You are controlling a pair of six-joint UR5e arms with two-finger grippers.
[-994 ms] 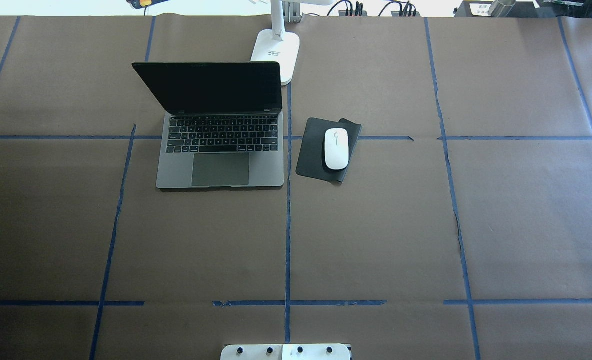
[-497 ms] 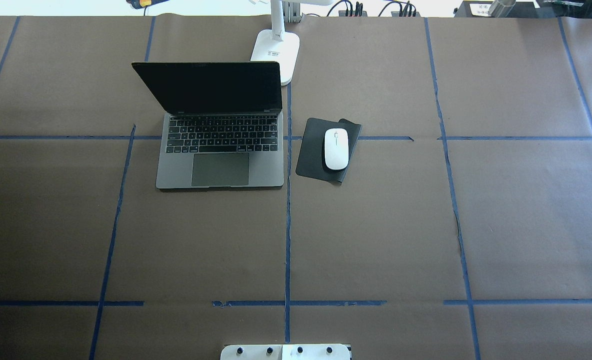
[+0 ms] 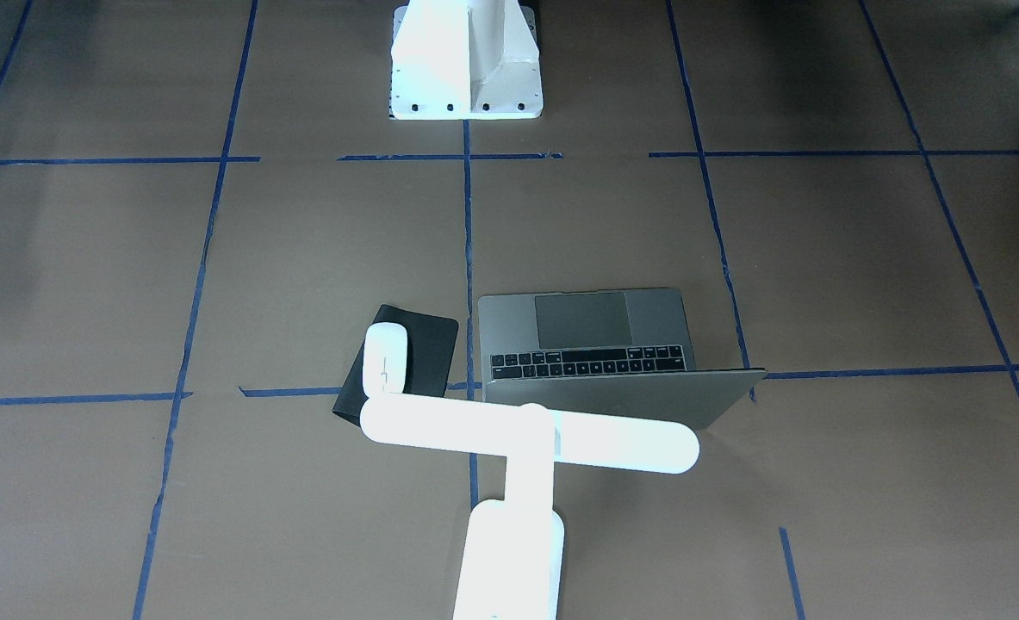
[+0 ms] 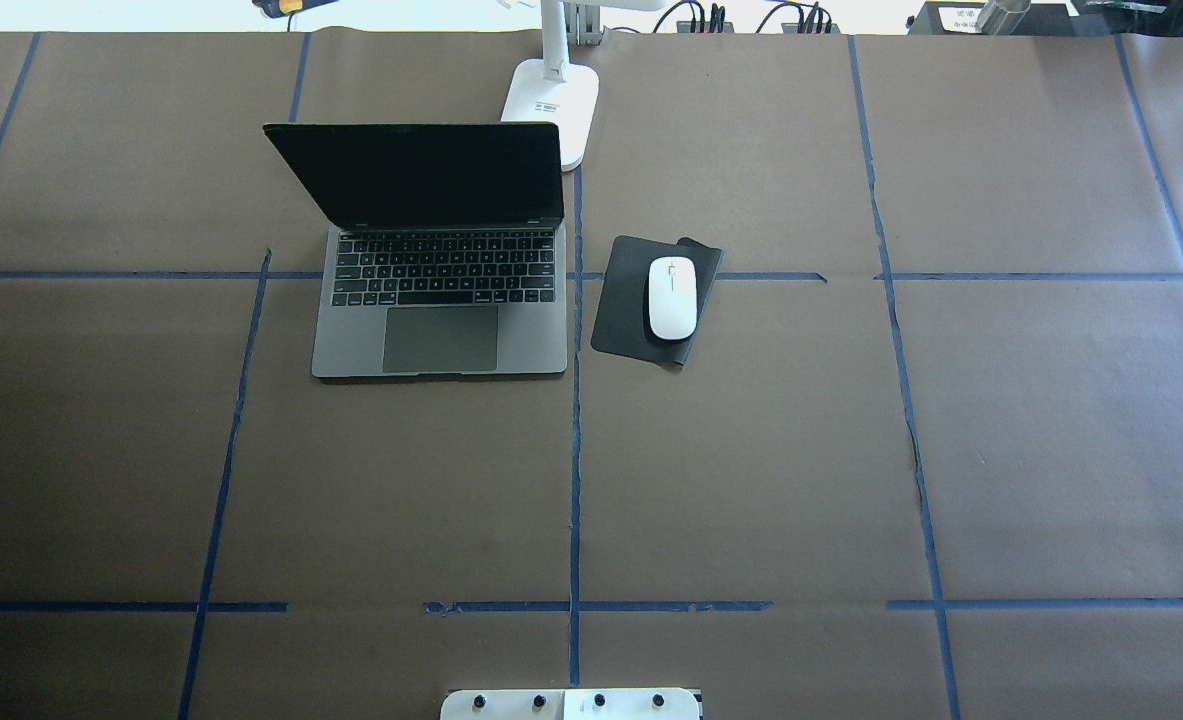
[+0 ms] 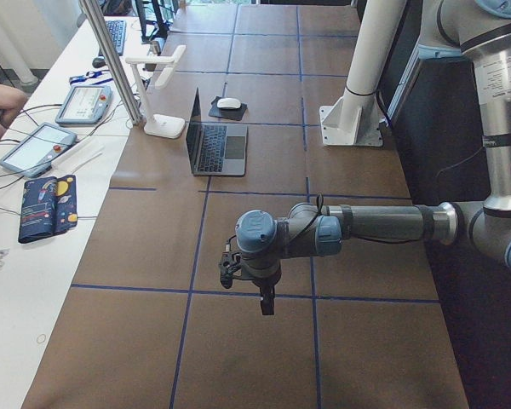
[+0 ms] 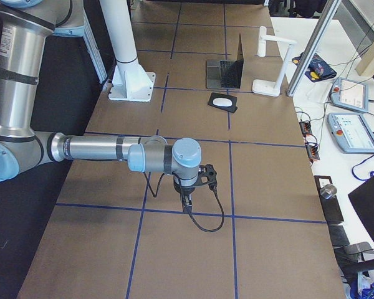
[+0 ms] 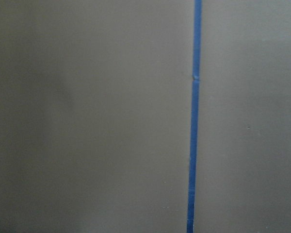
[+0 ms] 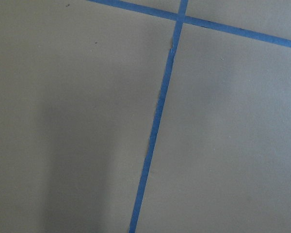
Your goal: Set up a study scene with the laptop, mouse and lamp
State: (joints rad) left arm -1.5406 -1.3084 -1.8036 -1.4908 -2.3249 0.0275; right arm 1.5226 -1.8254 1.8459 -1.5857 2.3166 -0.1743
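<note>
The study scene is judged to be essentially laid out, with no step visibly left in hand. The laptop [image 4: 441, 335] is set open on the far half of the worktop [image 4: 751, 480], just left of the centre tape line. Its dark screen is raised, and its black keys and grey trackpad are turned toward the robot. Just beside it, on the robot's right, the white mouse [image 4: 672, 297] is laid lengthwise on a slightly skewed black mouse pad [image 4: 619, 305]. The white lamp [image 4: 553, 100] is stood upright behind the laptop's right rear corner. In the front-facing view its bar head is seen spread across the lid edge and the mouse's far end.

The left claw [image 5: 265, 304] and right claw [image 6: 187, 204] are held above bare paper, well apart from all three items. Whether either is apart or together cannot be told from the side views. No grasp is judged to be needed next; at most the pad might be squared.
</note>
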